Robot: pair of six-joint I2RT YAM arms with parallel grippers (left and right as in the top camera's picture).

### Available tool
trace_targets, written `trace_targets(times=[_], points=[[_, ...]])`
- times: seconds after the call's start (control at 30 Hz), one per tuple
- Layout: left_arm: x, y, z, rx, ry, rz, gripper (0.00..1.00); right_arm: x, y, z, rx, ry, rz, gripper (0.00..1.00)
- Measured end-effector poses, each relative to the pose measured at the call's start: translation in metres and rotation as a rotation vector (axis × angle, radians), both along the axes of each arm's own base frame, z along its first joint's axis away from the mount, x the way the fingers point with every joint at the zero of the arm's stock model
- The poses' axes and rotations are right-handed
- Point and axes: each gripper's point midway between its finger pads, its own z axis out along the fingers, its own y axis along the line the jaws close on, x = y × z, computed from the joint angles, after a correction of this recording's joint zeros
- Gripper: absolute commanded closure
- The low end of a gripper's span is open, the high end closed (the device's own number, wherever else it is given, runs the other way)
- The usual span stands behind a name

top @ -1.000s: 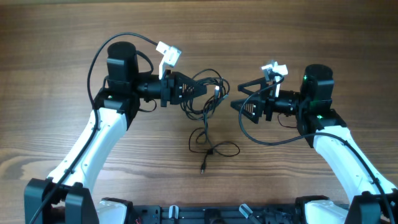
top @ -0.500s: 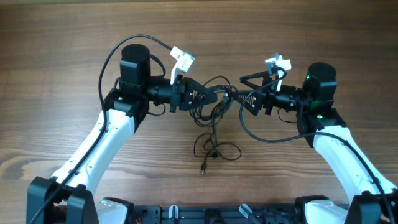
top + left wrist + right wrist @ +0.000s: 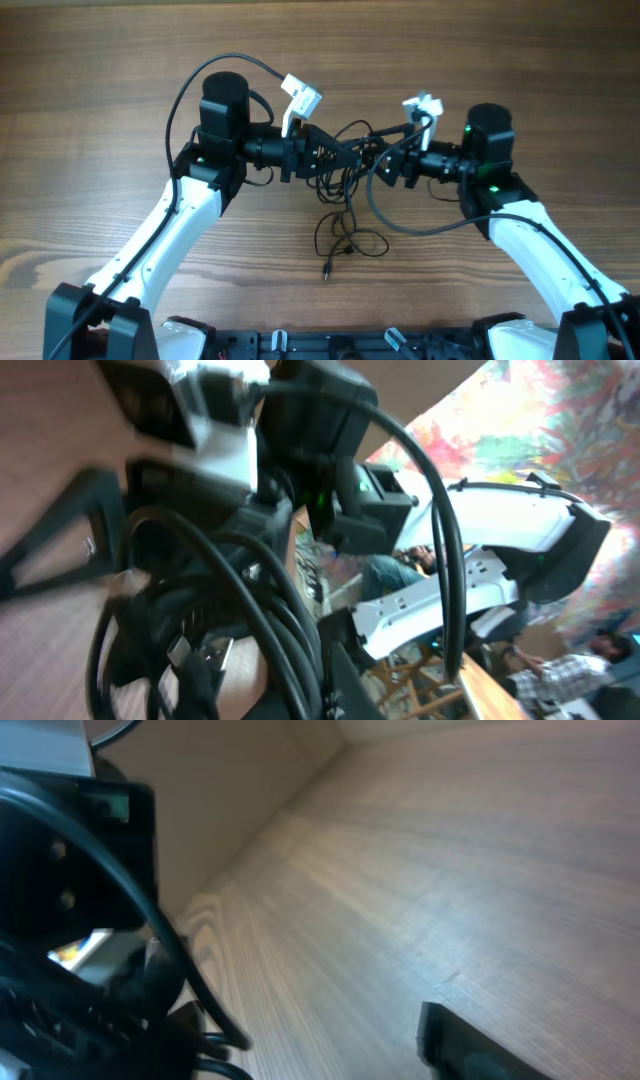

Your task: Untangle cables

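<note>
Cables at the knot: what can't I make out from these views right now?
Overhead: the cables bunch between the left gripper and the right gripper, too small and crowded to tell either grip.
Left wrist: the cables, blurred, fill the frame, so the crossings are unreadable.
Right wrist: the cables are cut off by the left edge.

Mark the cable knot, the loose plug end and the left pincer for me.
cable knot [image 3: 348, 176], overhead view, strands hanging under the bundle
loose plug end [image 3: 326, 270], overhead view, connector tip
left pincer [image 3: 345, 154], overhead view, midway between its fingertips
</note>
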Motion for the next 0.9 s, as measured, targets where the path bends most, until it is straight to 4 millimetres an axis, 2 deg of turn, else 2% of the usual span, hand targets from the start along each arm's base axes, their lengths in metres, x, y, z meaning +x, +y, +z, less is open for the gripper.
trace_targets(times=[0.03,0.1,0.2,0.27,0.37,0.5,0.57,0.6,0.67,0.73,0.77,0.83,0.87,0.9], points=[[0.0,0.0,0.001,-0.001,-0.001,0.001,0.96,0.0,0.003,-0.001,-0.004,-0.01,0.003,0.96],[0.002,-0.001,0.0,0.005,0.012,0.012,0.96,0.005,0.008,-0.001,-0.011,-0.027,-0.017,0.96],[0.004,-0.002,-0.001,0.012,0.027,0.025,0.96,0.023,-0.001,0.002,-0.016,-0.03,-0.121,0.96],[0.008,-0.003,-0.005,0.024,0.049,0.046,0.96,0.037,-0.017,-0.001,-0.034,-0.009,-0.218,0.94],[0.017,-0.006,-0.014,0.047,0.082,0.085,0.96,0.047,-0.04,-0.008,-0.058,0.037,-0.305,0.89],[0.015,-0.007,-0.015,0.046,0.088,0.074,0.96,0.07,-0.103,-0.023,-0.091,0.107,-0.522,0.87],[0.006,-0.007,-0.011,0.03,0.088,0.025,0.96,0.084,-0.145,-0.034,-0.137,0.133,-0.694,0.81],[0.001,-0.006,-0.005,0.017,0.077,0.0,0.96,0.089,-0.18,-0.045,-0.174,0.166,-0.821,0.79],[-0.008,-0.004,0.001,0.001,0.066,-0.039,0.96,0.09,-0.218,-0.056,-0.208,0.202,-0.953,0.76],[-0.01,-0.004,0.003,-0.005,0.062,-0.054,0.96,0.088,-0.239,-0.061,-0.222,0.23,-1.027,0.62],[-0.011,-0.003,0.005,-0.011,0.051,-0.061,0.96,0.088,-0.241,-0.062,-0.223,0.233,-1.031,0.49],[-0.01,-0.004,0.007,-0.019,0.024,-0.061,0.96,0.086,-0.23,-0.059,-0.201,0.223,-0.959,0.13],[-0.01,-0.004,0.008,-0.022,0.012,-0.06,0.96,0.085,-0.222,-0.057,-0.186,0.219,-0.911,0.0],[-0.009,-0.004,0.009,-0.024,0.001,-0.055,0.96,0.082,-0.209,-0.054,-0.165,0.206,-0.832,0.0]])
